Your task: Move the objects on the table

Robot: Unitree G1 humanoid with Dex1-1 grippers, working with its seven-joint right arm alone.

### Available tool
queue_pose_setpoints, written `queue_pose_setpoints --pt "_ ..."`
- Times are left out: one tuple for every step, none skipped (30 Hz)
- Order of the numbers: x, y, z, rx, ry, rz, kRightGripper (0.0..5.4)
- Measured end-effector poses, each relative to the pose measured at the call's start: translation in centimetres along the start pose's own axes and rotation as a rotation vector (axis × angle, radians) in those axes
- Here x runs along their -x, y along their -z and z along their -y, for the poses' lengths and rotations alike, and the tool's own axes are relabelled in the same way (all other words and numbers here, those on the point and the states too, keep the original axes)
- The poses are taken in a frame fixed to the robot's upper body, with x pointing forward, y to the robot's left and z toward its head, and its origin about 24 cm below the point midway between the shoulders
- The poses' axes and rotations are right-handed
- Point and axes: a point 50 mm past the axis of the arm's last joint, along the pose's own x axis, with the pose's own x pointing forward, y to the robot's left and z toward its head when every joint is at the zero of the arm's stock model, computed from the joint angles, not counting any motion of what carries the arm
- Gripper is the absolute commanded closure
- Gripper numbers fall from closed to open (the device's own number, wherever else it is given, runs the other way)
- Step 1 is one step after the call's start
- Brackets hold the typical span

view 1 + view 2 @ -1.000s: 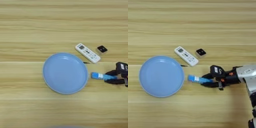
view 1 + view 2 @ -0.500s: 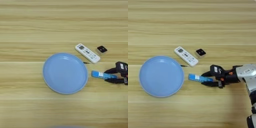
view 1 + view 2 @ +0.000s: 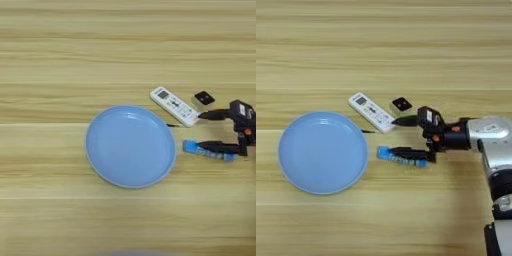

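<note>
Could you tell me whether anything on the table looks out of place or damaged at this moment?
Nothing stands out. The round blue plate sits flat, the white remote and black block lie undamaged on the table, and the blue tube lies flat beside the plate, with the open right gripper over its right part.

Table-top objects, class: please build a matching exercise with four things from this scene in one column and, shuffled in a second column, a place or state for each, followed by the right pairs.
Things
1. blue plate
2. white remote
3. black block
4. blue tube

Places or states
A. small square lying beyond the gripper, right of the remote
B. lying on the wood with the gripper's lower finger over it
C. largest item, furthest to the robot's left
D. long, set diagonally, with the upper finger's tip near its end

Pairs: 1-C, 2-D, 3-A, 4-B
</note>
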Motion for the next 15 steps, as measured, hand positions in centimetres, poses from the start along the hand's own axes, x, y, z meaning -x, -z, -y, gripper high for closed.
queue_pose_setpoints --pt "0.0 -0.1 0.1 0.003 0.003 0.006 0.74" --pt "0.0 -0.5 0.1 0.014 0.003 0.012 0.62" --pt "0.0 -0.8 0.2 0.019 0.003 0.020 0.41" --pt "0.0 -1.2 0.3 0.024 0.005 0.035 0.33" --pt "0.0 -1.6 0.3 0.030 0.008 0.053 0.13" --pt "0.0 -2.0 0.3 0.036 0.006 0.065 0.08" --pt "-0.1 -2.5 0.3 0.045 0.004 0.084 0.03" --pt "-0.3 -3.0 0.3 0.048 0.008 0.100 0.03" --pt "-0.8 -3.6 0.4 0.053 0.023 0.122 0.03" --pt "-1.0 -3.9 0.5 0.050 0.043 0.130 0.03" --pt "-1.5 -4.3 0.6 0.036 0.073 0.140 0.03" --pt "-1.8 -4.5 0.6 0.024 0.086 0.145 0.03" --pt "-2.0 -4.7 0.6 0.009 0.100 0.146 0.03" --pt "-2.2 -4.8 0.7 -0.007 0.112 0.144 0.03" --pt "-2.4 -5.0 0.7 -0.023 0.125 0.136 0.03"
